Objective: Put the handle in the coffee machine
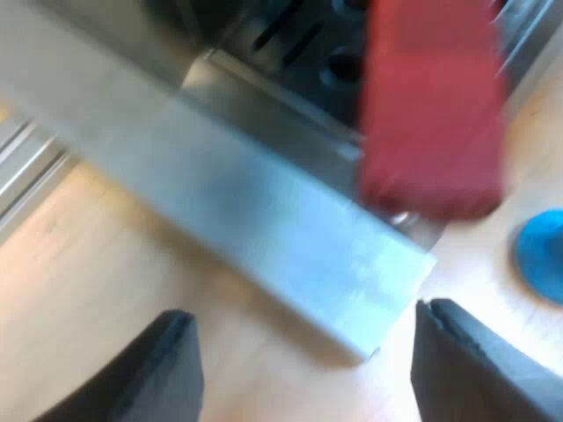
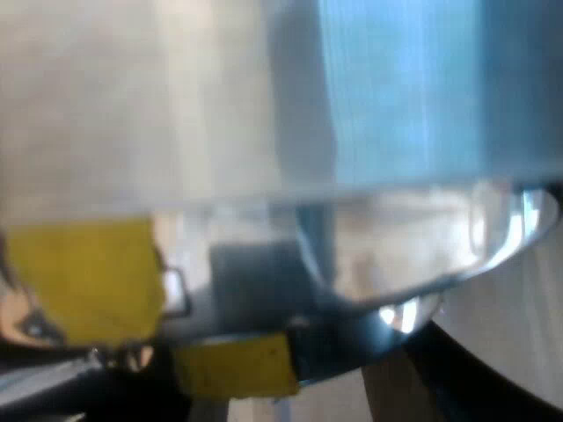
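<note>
**A:** Left wrist view first. What is the left gripper up to?

**B:** Its two black fingers are spread wide with nothing between them. They hang over the pale wooden counter, just short of the corner of the brushed-metal base of the espresso machine.

**A:** And the handle?

**B:** All I can see of it is the red block at the end of the handle. It juts out at the machine's front, above the dark slotted tray. The metal holder itself is hidden, so I can't say whether it is locked in or only pushed up into place.

**A:** Anything else nearby?

**B:** A round blue tamper sits on the counter near the machine's corner, apart from the fingers.

**A:** Now the right wrist view.

**B:** It is hard to read. A shiny curved metal rim sits very close to the camera, with a pale blue panel beyond it and some yellow patches beside it. I won't guess what these are. I cannot tell whether the right gripper is open or holding something.

**A:** So how far along is the job?

**B:** Near the end, I'd judge. The red end is at the machine's front and the left gripper is empty, so the handle looks to be already in the machine. Whether a final twist to lock it is left, I cannot tell.
</note>
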### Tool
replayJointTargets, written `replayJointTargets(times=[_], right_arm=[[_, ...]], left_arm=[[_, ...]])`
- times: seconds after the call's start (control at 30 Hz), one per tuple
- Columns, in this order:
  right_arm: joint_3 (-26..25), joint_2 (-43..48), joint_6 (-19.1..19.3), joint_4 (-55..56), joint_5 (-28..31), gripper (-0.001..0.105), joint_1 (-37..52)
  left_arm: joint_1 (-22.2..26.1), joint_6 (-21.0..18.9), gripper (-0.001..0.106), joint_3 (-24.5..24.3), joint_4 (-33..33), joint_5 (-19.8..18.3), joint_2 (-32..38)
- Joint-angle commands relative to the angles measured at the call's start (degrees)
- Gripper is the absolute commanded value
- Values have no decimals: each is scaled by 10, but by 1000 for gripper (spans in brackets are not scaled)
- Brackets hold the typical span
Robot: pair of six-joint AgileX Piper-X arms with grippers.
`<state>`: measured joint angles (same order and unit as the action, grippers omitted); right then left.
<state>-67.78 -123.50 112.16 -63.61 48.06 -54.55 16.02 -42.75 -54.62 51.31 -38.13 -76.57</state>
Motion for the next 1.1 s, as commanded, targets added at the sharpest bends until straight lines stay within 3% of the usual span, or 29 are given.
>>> replayJointTargets(times=[0.03, 0.1, 0.13, 0.17, 0.23, 0.4, 0.53, 0.67, 0.73, 0.9, 1.1], right_arm=[[-10, 13, 4, -44, -5, 39, 3], [-10, 13, 4, -44, -5, 39, 3], [-10, 13, 4, -44, -5, 39, 3], [-10, 13, 4, -44, -5, 39, 3], [-10, 13, 4, -44, -5, 39, 3], [-10, 13, 4, -44, -5, 39, 3], [-10, 13, 4, -44, -5, 39, 3], [-10, 13, 4, -44, -5, 39, 3], [-10, 13, 4, -44, -5, 39, 3], [-10, 13, 7, -44, -5, 39, 3], [-10, 13, 11, -44, -5, 39, 3]], left_arm=[[26, 7, 46, -4, 17, 1, 10], [52, 7, 27, -4, 17, 1, 20], [56, 7, 22, -4, 15, 1, 25], [66, 9, 9, -6, 14, -3, 34], [77, 18, 1, -9, 13, -8, 47], [66, 15, 1, -45, 9, -12, 56], [31, -10, 1, -66, 2, -10, 56], [-18, -25, 1, -68, -25, 24, 55], [-53, -42, 1, -68, -40, 63, 50], [-92, -72, 1, -70, -43, 80, 18], [-105, -75, 1, -70, -20, 78, -6]])
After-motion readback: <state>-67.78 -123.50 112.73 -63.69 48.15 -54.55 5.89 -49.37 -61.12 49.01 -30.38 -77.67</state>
